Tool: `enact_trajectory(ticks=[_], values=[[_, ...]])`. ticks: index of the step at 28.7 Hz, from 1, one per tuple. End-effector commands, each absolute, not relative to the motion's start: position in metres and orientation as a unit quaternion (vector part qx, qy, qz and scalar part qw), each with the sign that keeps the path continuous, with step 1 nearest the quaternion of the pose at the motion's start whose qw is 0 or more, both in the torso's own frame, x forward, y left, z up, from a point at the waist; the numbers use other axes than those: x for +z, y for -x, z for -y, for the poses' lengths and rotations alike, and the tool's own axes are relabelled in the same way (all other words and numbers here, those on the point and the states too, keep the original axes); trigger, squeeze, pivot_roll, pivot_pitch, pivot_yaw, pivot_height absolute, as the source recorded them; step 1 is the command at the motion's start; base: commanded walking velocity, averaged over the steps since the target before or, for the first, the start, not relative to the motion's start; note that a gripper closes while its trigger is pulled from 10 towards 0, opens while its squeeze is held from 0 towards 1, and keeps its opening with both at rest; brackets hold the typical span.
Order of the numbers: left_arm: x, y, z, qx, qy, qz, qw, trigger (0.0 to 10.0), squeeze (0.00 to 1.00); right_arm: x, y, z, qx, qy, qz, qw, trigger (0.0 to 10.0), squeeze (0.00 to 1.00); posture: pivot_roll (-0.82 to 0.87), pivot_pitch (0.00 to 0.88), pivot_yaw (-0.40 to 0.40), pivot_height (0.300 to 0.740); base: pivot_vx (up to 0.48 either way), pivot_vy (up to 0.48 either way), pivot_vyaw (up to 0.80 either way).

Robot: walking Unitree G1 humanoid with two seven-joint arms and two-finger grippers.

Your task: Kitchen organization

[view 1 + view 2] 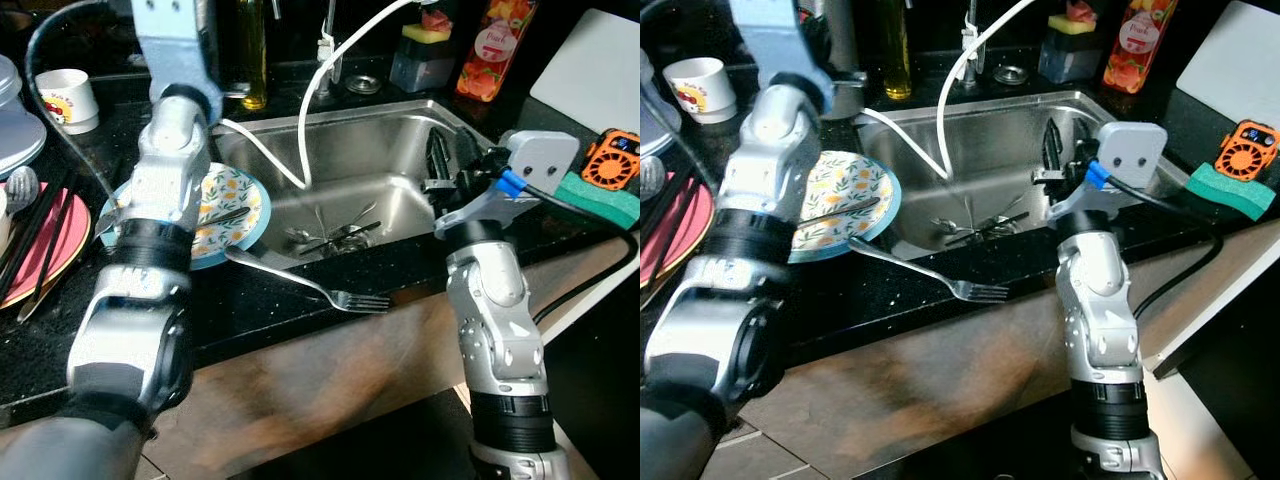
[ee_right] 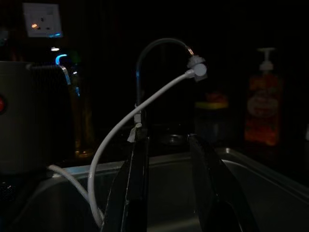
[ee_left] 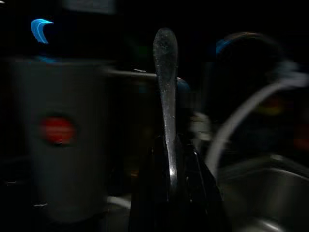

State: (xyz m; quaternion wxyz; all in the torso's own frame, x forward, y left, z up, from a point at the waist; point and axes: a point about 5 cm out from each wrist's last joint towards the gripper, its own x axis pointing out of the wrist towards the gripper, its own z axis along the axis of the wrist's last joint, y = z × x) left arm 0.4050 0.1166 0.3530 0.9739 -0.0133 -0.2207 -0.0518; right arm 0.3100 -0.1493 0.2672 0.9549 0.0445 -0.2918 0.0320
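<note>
Right of centre frame, the right pincer hangs spread over the stainless steel sink; a silver metal fork lies on the black surface below. The left wrist view shows the left pincer pinching a slim metal utensil handle.

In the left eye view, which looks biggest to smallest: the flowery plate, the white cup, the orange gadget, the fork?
1. Flowery plate, partly hidden by the left arm.
2. Fork, long but thin.
3. White cup.
4. Orange gadget, close to the cup; unsure.
</note>
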Motion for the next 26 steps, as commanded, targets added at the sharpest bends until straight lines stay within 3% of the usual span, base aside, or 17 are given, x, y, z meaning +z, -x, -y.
enact_trajectory(ticks=[1,2,4,6,7,10,13,14,17,20,23,25,26], values=[[0.348,-0.408,-0.083,-0.132,0.015,0.189,0.973,10.0,0.00,0.269,-0.308,0.151,0.027,-0.046,0.296,0.954,10.0,0.00,0.03,0.078,-0.006,0.740,0.000,0.000,0.00],[0.348,-0.408,-0.083,-0.132,0.015,0.189,0.973,10.0,0.00,0.269,-0.308,0.151,0.027,-0.046,0.296,0.954,10.0,0.00,0.03,0.078,-0.006,0.740,0.000,0.000,0.00],[0.336,-0.409,-0.043,-0.224,-0.004,0.129,0.966,10.0,0.00,0.269,-0.307,0.151,0.024,-0.047,0.296,0.954,10.0,0.00,0.02,0.075,0.000,0.740,0.000,0.000,0.00],[0.331,-0.408,-0.030,-0.246,-0.012,0.106,0.963,10.0,0.00,0.269,-0.307,0.151,0.023,-0.047,0.297,0.954,10.0,0.00,0.02,0.075,0.003,0.740,0.000,0.000,0.00],[0.326,-0.407,-0.021,-0.263,-0.007,0.084,0.961,10.0,1.00,0.269,-0.307,0.152,0.021,-0.047,0.297,0.953,10.0,0.00,0.02,0.072,0.007,0.740,0.000,0.000,0.00],[0.323,-0.407,-0.016,-0.273,0.001,0.069,0.959,10.0,1.00,0.269,-0.306,0.152,0.020,-0.047,0.297,0.953,10.0,0.00,0.02,0.072,0.007,0.740,0.000,0.000,0.00],[0.338,-0.405,-0.016,-0.287,0.045,0.116,0.950,10.0,1.00,0.269,-0.306,0.152,0.019,-0.047,0.298,0.953,10.0,0.00,0.02,0.075,0.009,0.740,0.000,0.000,0.00],[0.354,-0.402,-0.023,-0.283,0.069,0.167,0.942,10.0,0.00,0.269,-0.306,0.152,0.017,-0.048,0.298,0.953,10.0,0.00,0.02,0.079,0.005,0.740,0.000,0.000,0.00],[0.376,-0.395,-0.046,-0.280,0.011,0.265,0.923,10.0,0.00,0.268,-0.305,0.153,0.018,-0.048,0.296,0.954,10.0,0.00,0.03,0.086,-0.009,0.740,0.000,0.000,0.00],[0.371,-0.390,-0.058,-0.298,-0.064,0.275,0.912,10.0,0.00,0.268,-0.305,0.152,0.019,-0.049,0.296,0.954,10.0,0.00,0.04,0.089,-0.011,0.740,0.000,0.000,0.00],[0.368,-0.387,-0.067,-0.309,-0.088,0.276,0.906,10.0,0.00,0.268,-0.306,0.152,0.020,-0.049,0.295,0.954,10.0,0.00,0.04,0.092,-0.013,0.740,0.000,0.000,0.00],[0.358,-0.375,-0.096,-0.331,-0.143,0.265,0.894,10.0,0.00,0.267,-0.306,0.152,0.023,-0.050,0.294,0.954,10.0,0.00,0.05,0.095,-0.022,0.740,0.000,0.000,0.00],[0.358,-0.375,-0.096,-0.331,-0.143,0.265,0.894,10.0,0.00,0.267,-0.306,0.152,0.023,-0.050,0.294,0.954,10.0,0.00,0.05,0.095,-0.022,0.740,0.000,0.000,0.00]])
